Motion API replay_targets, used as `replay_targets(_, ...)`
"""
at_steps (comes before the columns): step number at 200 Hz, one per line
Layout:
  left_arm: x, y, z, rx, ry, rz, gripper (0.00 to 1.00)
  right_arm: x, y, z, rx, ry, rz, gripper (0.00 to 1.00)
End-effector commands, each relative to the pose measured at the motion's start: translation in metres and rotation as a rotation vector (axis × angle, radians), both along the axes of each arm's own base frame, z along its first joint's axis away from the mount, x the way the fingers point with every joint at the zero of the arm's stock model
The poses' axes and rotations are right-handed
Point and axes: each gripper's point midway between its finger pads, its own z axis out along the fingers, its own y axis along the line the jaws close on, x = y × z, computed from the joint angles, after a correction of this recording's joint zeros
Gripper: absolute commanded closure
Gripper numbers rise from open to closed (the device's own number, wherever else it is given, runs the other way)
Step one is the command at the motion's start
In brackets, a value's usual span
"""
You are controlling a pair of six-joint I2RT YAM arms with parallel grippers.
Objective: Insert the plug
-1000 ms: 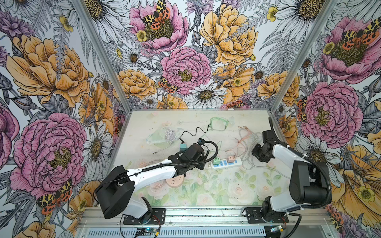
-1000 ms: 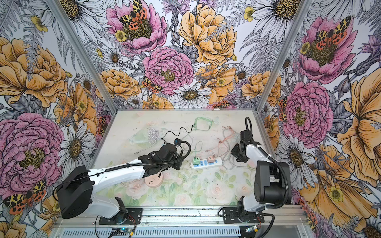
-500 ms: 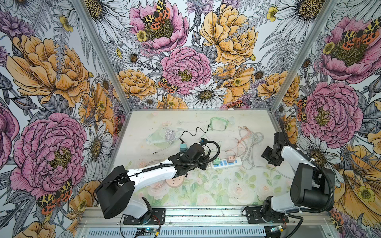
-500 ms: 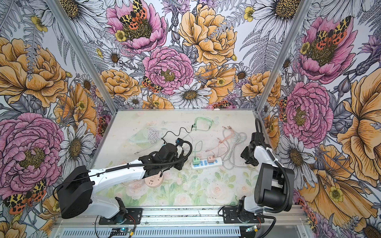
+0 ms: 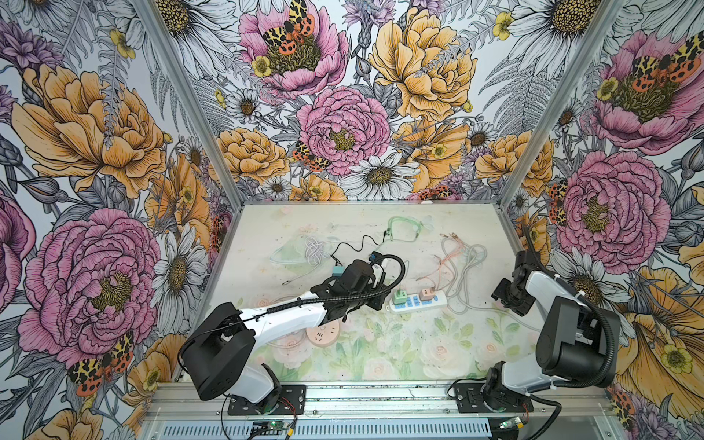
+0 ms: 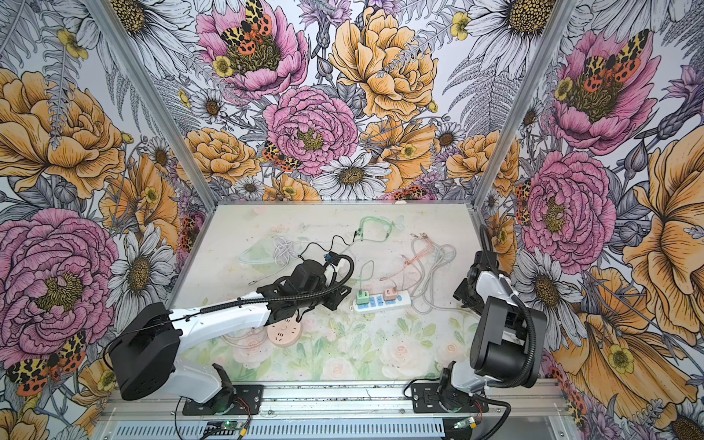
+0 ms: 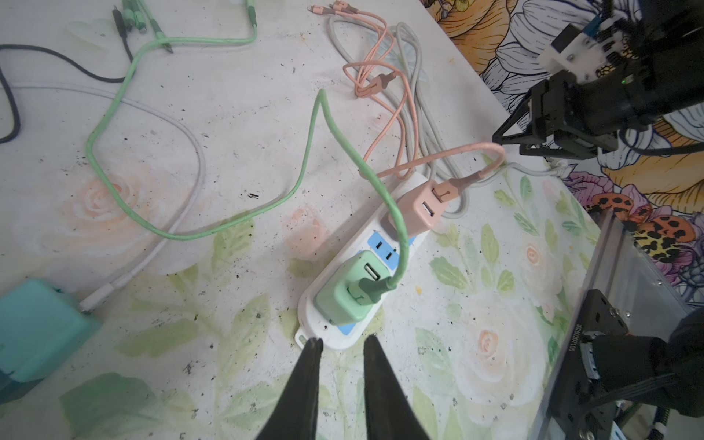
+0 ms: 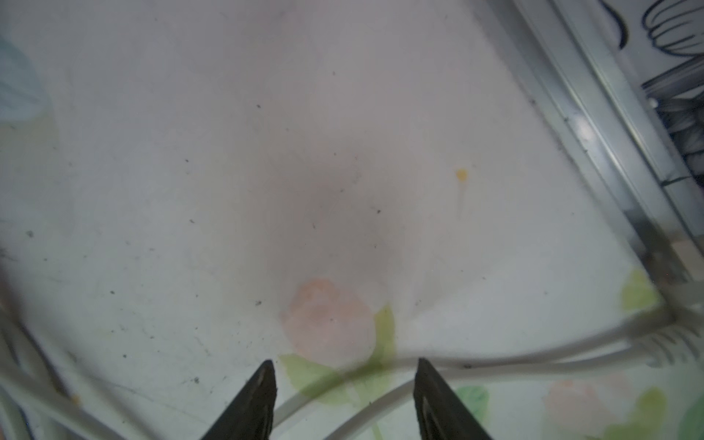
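Your left claw [image 7: 343, 340] narrowly apart, empty, just beside strip [image 5: 440, 302] end | your right claw [image 8: 344, 367] apart, empty, above white cable [image 8: 533, 360] near tabletop's [image 5: 381, 362] right edge | green plug [image 7: 352, 291] seated in strip, mid-tabletop

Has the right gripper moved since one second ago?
Yes. In a top view the right gripper has drawn away from the power strip, rightward.
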Motion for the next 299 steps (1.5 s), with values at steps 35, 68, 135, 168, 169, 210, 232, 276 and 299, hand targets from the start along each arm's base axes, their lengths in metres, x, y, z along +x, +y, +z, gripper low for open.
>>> replay_targets(35,0.018,0.014,0.004,-0.105,0.029,0.010,0.77,0.003,-0.003,-0.016,0.014,0.057,-0.005,0.56)
replay_targets(68,0.024,0.022,0.001,-0.111,0.034,0.016,0.77,-0.007,0.007,-0.026,0.052,0.085,-0.027,0.81)
replay_targets(135,0.029,0.035,0.001,-0.128,0.040,0.043,0.77,0.014,0.044,-0.012,0.115,0.025,0.011,1.00)
replay_targets(168,0.026,0.039,0.003,-0.128,0.041,0.052,0.77,0.015,0.039,0.007,0.058,0.011,0.018,0.86)
replay_targets(169,0.026,0.039,0.003,-0.128,0.040,0.051,0.77,0.015,0.039,0.008,0.055,0.010,0.017,0.85)
replay_targets(210,0.023,0.041,0.008,-0.124,0.037,0.045,0.77,0.003,0.027,0.049,-0.033,-0.005,-0.004,0.64)
replay_targets(232,0.020,0.041,0.010,-0.123,0.042,0.039,0.77,-0.009,0.022,0.061,-0.071,0.013,-0.010,0.60)
replay_targets(276,0.015,0.041,0.014,-0.122,0.038,0.040,0.77,-0.026,0.033,0.039,-0.014,0.068,-0.046,0.54)
replay_targets(299,0.015,0.042,0.018,-0.122,0.031,0.042,0.77,-0.023,0.036,0.033,0.006,0.054,-0.059,0.50)
